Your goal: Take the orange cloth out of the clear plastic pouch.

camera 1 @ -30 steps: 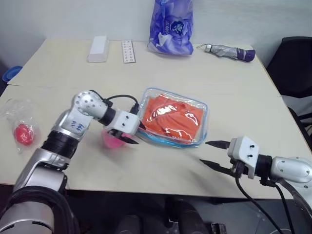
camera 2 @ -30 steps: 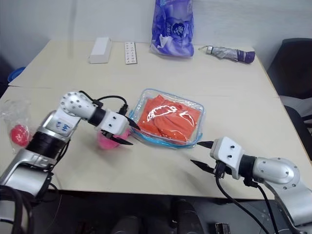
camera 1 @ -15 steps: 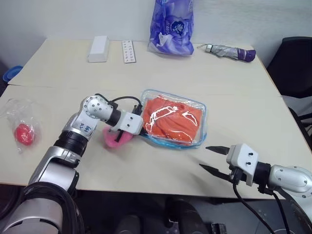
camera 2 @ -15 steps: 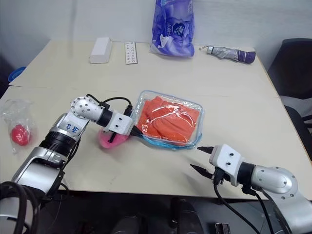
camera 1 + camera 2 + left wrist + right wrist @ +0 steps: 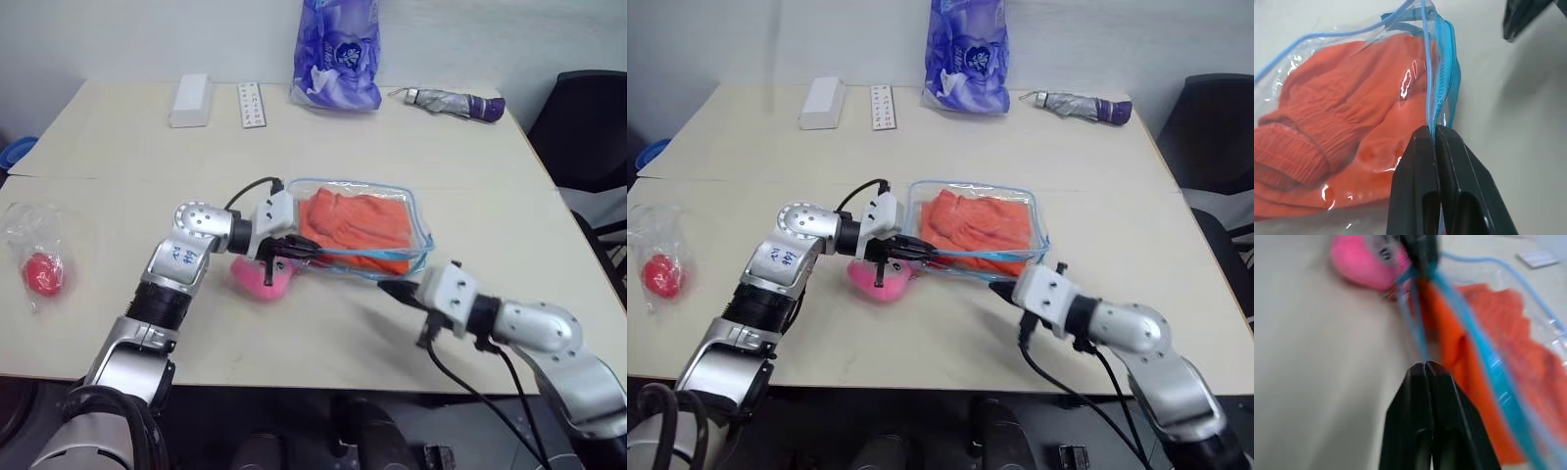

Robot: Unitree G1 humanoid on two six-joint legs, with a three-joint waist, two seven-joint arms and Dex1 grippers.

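Nearest the robot, the right gripper [image 5: 385, 288] lies low over the tabletop [image 5: 470, 196], its jaws pressed together with nothing visibly between them, the tips just beside the near right edge of the clear plastic pouch [image 5: 416, 211]; whether they touch the blue trim cannot be told. To the left, the left gripper [image 5: 306, 252] reaches in from the left and its jaws are pinched tight on the pouch's light blue zipper edge, as the left wrist view shows [image 5: 1436, 134]. Under that gripper, at the pouch's near left corner, sits a pink plush charm [image 5: 257, 278]. The pouch lies flat near the middle of the tabletop, and the orange cloth [image 5: 355, 219] is inside it, bunched and filling most of it. Well off to the left lies a thin clear bag with a red ball [image 5: 42, 274] in it. Along the far side of the tabletop, from left to right, are a white box [image 5: 190, 99], a white remote control [image 5: 252, 103], a tall purple-blue printed bag [image 5: 336, 54] and a folded grey umbrella [image 5: 449, 101] with a purple handle.
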